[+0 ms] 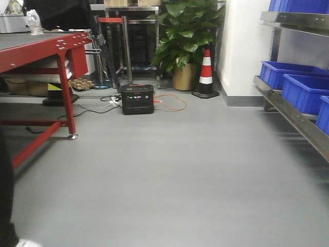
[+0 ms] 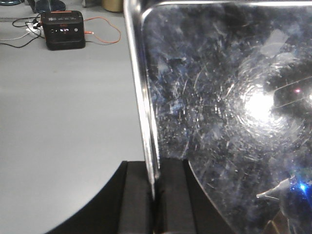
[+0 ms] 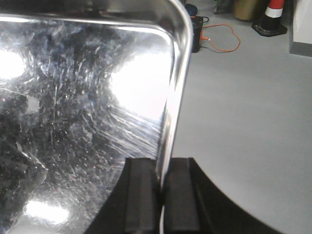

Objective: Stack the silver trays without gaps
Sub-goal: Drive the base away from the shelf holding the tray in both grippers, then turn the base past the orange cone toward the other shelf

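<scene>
The left gripper (image 2: pixel 155 204) and right gripper (image 3: pixel 163 195) are each pinching an opposite rim of the silver tray (image 2: pixel 219 122), likely holding it level so it can nest flush.

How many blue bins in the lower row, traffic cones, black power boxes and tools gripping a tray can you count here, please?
Deep blue plastic bins, lower row: 3
Red-and-white striped traffic cone: 1
Black box-shaped power station: 1
Tools, left tool and right tool, shut on a shiny silver metal tray rim: 2
Total: 7
</scene>
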`<state>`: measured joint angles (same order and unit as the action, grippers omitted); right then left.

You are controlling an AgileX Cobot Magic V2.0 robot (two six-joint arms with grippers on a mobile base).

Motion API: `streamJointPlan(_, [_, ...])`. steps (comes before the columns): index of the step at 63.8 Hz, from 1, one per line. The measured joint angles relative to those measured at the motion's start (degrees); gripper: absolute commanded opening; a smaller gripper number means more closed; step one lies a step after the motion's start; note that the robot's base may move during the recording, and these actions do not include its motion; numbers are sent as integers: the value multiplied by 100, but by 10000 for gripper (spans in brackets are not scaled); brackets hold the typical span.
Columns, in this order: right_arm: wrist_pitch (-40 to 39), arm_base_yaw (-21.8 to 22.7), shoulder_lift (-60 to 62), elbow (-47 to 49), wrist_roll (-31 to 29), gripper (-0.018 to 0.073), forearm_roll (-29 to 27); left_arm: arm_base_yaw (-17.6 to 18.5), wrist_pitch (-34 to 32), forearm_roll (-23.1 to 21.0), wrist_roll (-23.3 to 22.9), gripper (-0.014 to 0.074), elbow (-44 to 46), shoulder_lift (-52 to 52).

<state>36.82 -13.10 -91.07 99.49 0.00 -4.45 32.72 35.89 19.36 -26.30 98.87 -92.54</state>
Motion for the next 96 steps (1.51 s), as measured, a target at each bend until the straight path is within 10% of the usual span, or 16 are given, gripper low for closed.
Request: streamJointPlan(96, [-59,0,0,0,0,-87,0,0,-24,0,0,-16,0,0])
